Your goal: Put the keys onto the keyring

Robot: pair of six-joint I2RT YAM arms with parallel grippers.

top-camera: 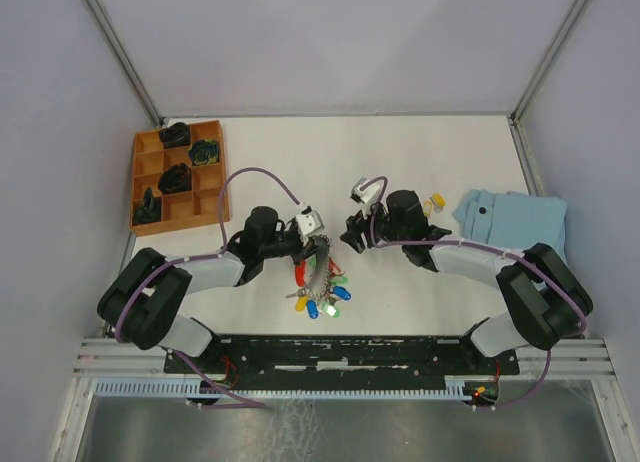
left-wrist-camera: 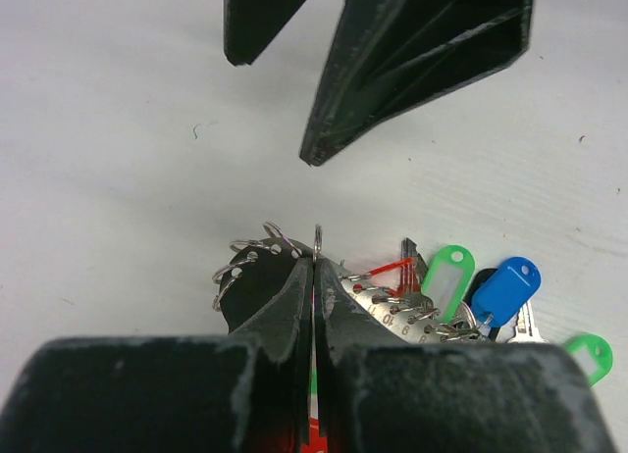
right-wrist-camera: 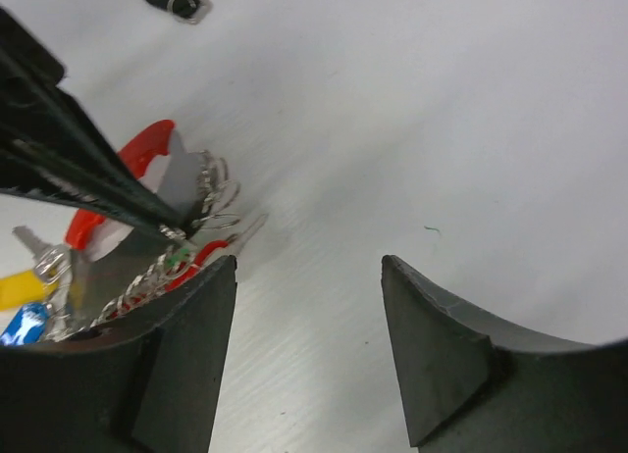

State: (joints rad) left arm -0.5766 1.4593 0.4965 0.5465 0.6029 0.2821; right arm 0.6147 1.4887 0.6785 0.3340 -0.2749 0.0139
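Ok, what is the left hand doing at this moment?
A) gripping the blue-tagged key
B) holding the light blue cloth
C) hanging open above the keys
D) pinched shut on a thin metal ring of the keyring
D: the left wrist view shows the left hand closed, with a thin ring of the keyring standing up between its fingers; the blue-tagged key lies apart from them.

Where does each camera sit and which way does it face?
Top external: above and behind the bases, looking down at the table; both arms show.
Left wrist: looks along the left gripper, shut on the keyring.
Right wrist: looks past the open right gripper at that keyring.
Shared: the keyring, in all three.
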